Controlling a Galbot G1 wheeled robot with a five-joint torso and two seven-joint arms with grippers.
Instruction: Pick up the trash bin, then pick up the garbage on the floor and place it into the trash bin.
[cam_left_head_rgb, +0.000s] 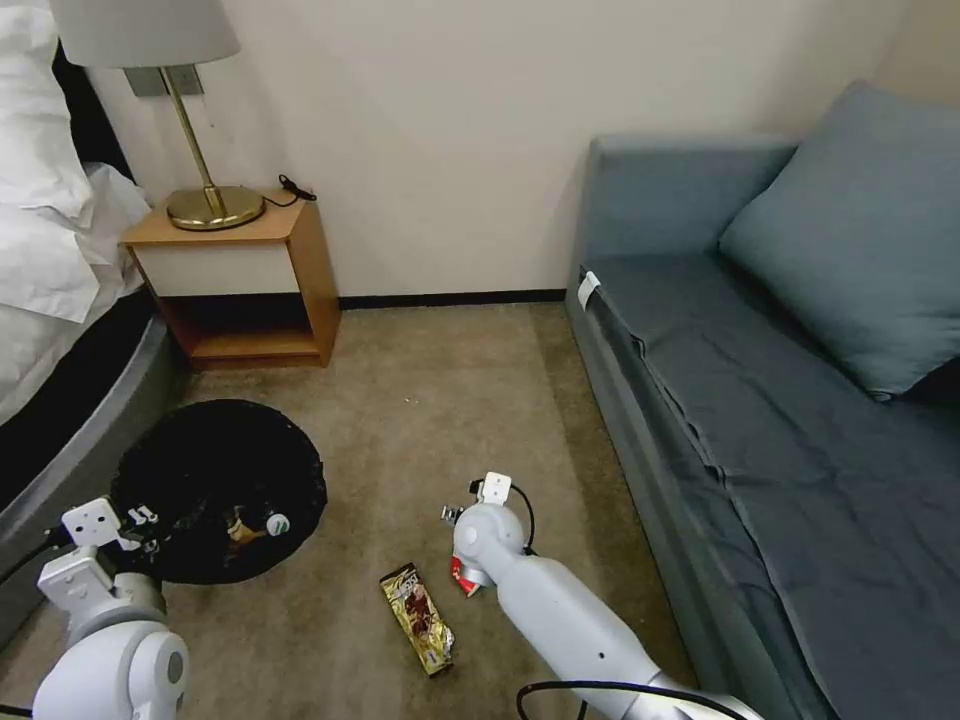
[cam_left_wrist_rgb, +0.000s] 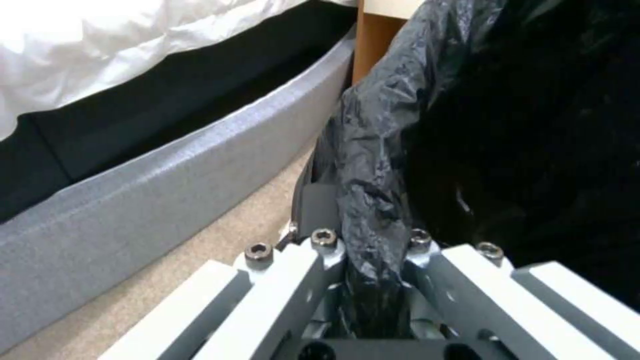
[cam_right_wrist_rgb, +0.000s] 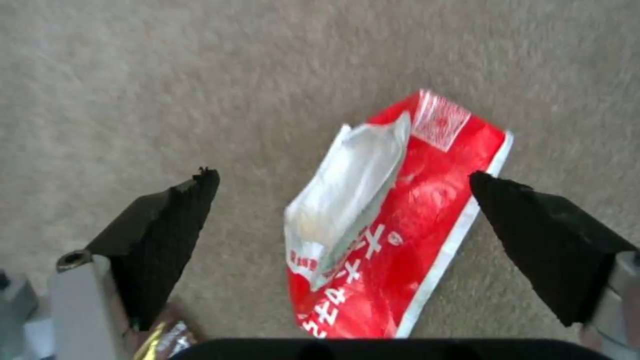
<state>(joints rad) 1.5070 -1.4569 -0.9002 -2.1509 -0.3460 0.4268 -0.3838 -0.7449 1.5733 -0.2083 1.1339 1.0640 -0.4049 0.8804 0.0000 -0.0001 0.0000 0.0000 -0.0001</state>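
Head view: the trash bin (cam_left_head_rgb: 215, 480), lined with a crinkly black bag, sits low at the robot's left beside the grey bed frame (cam_left_head_rgb: 70, 440), with a green bottle with a white cap (cam_left_head_rgb: 272, 523) and a brown scrap (cam_left_head_rgb: 238, 522) visible inside; the left gripper (cam_left_head_rgb: 140, 525) is at the bin's near rim, and the left wrist view shows its jaws closed tight on a fold of the black liner (cam_left_wrist_rgb: 370, 200); the right arm reaches down to the carpet (cam_left_head_rgb: 420, 400) at centre, its wrist covering most of a red-and-white packet (cam_left_head_rgb: 462, 578); the right wrist view shows the right gripper (cam_right_wrist_rgb: 340, 200) spread wide above that packet (cam_right_wrist_rgb: 400, 225), one black fingertip (cam_right_wrist_rgb: 170, 220) well off to one side and the other at the packet's opposite edge, the jaws gripping nothing; a yellow-brown snack wrapper (cam_left_head_rgb: 418, 618) lies flat on the carpet just beside the right arm, toward the robot's left; a wooden nightstand (cam_left_head_rgb: 250, 275) with a brass lamp (cam_left_head_rgb: 190, 110) stands against the wall behind the bin; a blue-grey sofa (cam_left_head_rgb: 780, 400) runs along the right.
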